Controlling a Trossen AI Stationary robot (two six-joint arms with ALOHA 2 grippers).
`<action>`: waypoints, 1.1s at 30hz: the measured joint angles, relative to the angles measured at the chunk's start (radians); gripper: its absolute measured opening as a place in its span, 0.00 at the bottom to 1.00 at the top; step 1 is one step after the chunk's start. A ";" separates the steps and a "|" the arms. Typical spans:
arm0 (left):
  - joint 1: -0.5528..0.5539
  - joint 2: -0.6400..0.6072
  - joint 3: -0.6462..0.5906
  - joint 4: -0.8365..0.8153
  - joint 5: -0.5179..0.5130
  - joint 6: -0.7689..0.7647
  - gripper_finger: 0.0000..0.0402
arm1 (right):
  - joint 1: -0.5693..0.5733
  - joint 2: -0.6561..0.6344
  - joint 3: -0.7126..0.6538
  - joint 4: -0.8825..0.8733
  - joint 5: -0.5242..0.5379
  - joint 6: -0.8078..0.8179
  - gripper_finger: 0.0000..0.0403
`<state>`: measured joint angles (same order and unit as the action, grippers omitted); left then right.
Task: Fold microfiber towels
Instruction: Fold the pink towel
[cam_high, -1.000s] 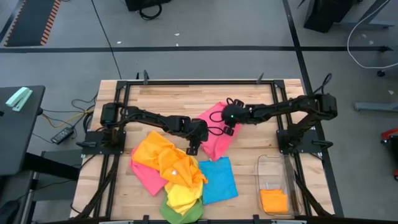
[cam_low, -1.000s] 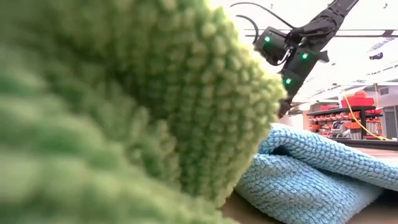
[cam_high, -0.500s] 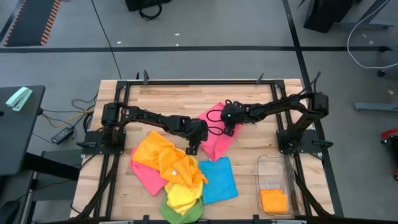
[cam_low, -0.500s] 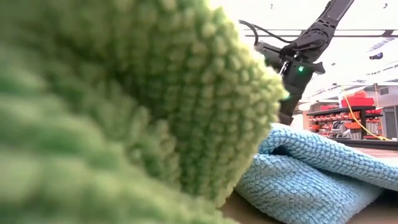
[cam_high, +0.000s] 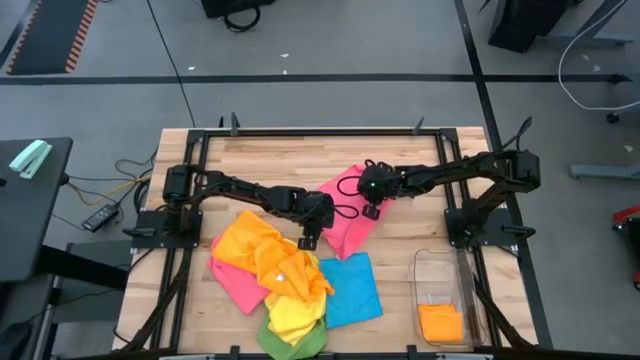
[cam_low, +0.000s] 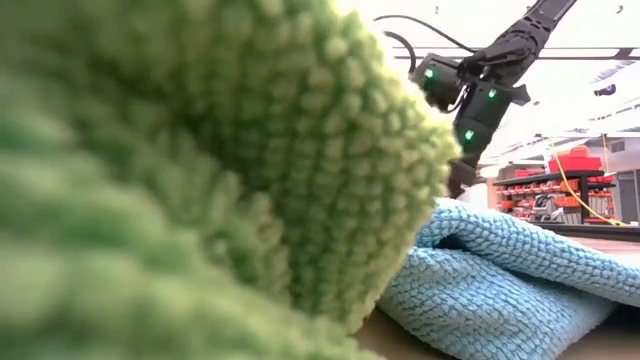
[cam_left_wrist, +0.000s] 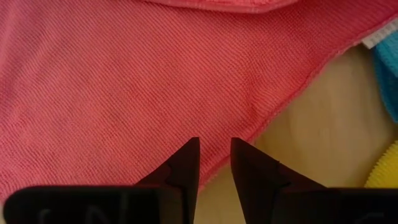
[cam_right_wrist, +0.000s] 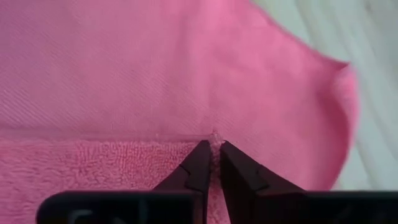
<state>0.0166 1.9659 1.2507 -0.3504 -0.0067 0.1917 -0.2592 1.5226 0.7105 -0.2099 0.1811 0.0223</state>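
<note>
A: Where is the pink towel (cam_high: 350, 215)?
B: Spread on the desk (cam_high: 270, 160), just beyond the blue towel (cam_high: 350, 290).
A: And the right claw (cam_right_wrist: 211, 163)?
B: Pinched nearly shut on a fold of the pink towel.
A: The left claw (cam_left_wrist: 214, 163)?
B: At that towel's edge, fingers slightly apart, the cloth's edge at their tips; a grip cannot be told.

Pink towel (cam_high: 350, 212) spread mid-desk, one edge folded over. Orange (cam_high: 262, 251), yellow (cam_high: 292, 316), green (cam_high: 290, 345), blue (cam_high: 350, 288) towels heaped nearby.
</note>
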 joint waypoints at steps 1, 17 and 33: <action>0.000 0.000 0.000 0.000 0.000 0.000 0.24 | 0.000 -0.010 0.000 -0.003 0.000 0.002 0.10; -0.002 0.043 0.001 0.004 0.001 -0.027 0.23 | -0.037 -0.076 0.000 0.017 0.042 0.070 0.10; -0.010 0.044 0.001 0.003 -0.001 -0.050 0.21 | -0.149 -0.024 0.000 0.202 0.057 -0.012 0.10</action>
<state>0.0063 2.0102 1.2518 -0.3473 -0.0079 0.1414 -0.4078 1.4990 0.7109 -0.0077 0.2377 0.0099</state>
